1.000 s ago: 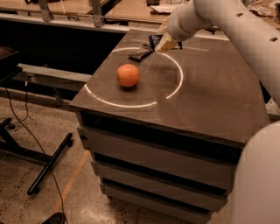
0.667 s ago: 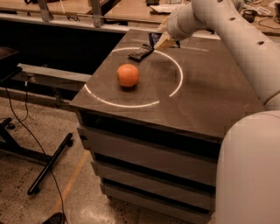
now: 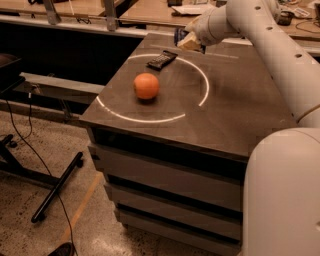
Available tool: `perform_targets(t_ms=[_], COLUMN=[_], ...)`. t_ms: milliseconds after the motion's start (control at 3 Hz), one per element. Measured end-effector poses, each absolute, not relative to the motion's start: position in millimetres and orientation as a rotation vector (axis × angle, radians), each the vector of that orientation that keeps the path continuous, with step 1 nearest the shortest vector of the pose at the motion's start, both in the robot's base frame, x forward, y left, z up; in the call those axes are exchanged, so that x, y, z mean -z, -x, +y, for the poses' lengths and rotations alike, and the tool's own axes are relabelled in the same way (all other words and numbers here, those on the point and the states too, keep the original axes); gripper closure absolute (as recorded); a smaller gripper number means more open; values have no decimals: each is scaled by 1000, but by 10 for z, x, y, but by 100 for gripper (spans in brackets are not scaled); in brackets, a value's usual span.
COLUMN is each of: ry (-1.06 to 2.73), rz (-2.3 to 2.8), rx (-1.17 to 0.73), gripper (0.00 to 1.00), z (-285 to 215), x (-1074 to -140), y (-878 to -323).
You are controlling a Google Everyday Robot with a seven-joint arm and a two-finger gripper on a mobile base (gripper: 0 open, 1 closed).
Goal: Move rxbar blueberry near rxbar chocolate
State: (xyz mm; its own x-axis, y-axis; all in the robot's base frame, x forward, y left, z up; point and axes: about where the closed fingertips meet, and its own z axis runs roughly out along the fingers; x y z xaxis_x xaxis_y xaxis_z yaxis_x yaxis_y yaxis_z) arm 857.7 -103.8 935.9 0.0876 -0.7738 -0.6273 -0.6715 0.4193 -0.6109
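The rxbar chocolate point(image 3: 161, 59), a flat black-wrapped bar, lies on the dark table point(image 3: 235, 105) at the far left, on the white circle line. My gripper point(image 3: 188, 41) is just right of and behind it, a little above the tabletop. It is opening around the rxbar blueberry point(image 3: 178, 36), whose navy-blue wrapper shows at the gripper's left side; most of that bar is hidden by the fingers.
An orange point(image 3: 146, 86) sits on the table inside the white circle, in front of the black bar. My white arm point(image 3: 280, 55) runs along the table's right side. A wooden bench point(image 3: 150, 12) with clutter stands behind the table. Cables and a stand leg lie on the floor at left.
My gripper has moved slightly across above the tabletop and started opening around the blue bar. The black bar and the orange have not moved.
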Motion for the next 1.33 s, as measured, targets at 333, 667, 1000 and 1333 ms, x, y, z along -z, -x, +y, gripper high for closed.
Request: perform_targets(t_ms=[333,667,1000,1333], ry=[1247,1257,1257,1272], rz=[1662,1659,1659,1617], rx=[81,81,81,122], gripper=[18,0,0,0], z=[-1009,-980,-980,-1015], x=[-9335,-9302,-9302,-9411], y=[-8585,-8592,-8592,-8581])
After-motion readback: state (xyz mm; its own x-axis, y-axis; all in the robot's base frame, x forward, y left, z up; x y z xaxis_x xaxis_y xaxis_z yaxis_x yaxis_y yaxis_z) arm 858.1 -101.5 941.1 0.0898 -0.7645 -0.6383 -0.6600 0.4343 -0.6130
